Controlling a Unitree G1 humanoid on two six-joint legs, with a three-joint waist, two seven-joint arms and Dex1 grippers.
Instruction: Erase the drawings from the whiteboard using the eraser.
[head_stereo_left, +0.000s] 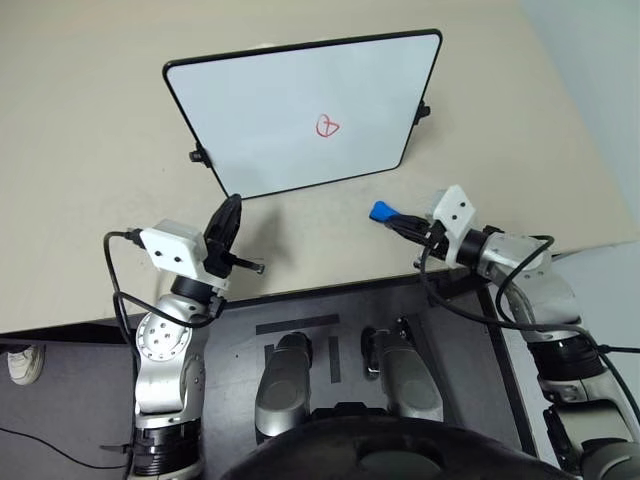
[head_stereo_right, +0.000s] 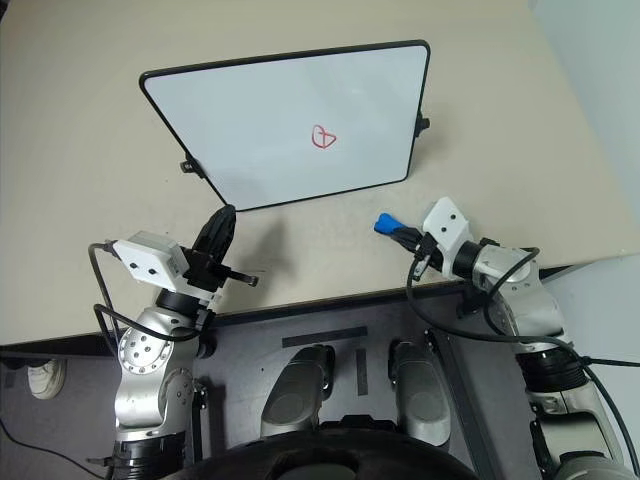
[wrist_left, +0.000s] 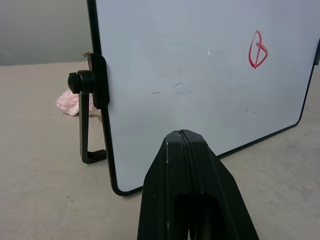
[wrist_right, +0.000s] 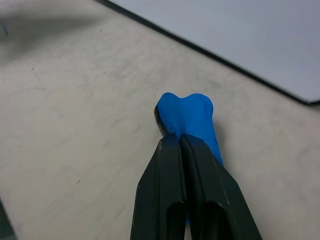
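Observation:
The whiteboard (head_stereo_left: 270, 110) stands tilted on the beige table, at the far middle. On its right half sits the drawing (head_stereo_left: 327, 126), a small red scribble, which the left wrist view also catches as the drawing (wrist_left: 257, 50). My right gripper (head_stereo_left: 402, 221) is shut on the blue eraser (head_stereo_left: 381, 211), whose rounded end sticks out past the fingertips (wrist_right: 170, 145). It hovers in front of the board's lower right corner, apart from it. My left gripper (head_stereo_left: 231, 206) is shut and holds nothing, pointing at the board's lower left corner (wrist_left: 120, 187).
A black stand leg and knob (wrist_left: 86, 117) hold the board at its left side, and another knob (head_stereo_left: 422, 111) sits on the right. Something pink and fluffy (wrist_left: 67, 101) lies behind the board. The table's near edge (head_stereo_left: 330, 288) runs just behind both wrists.

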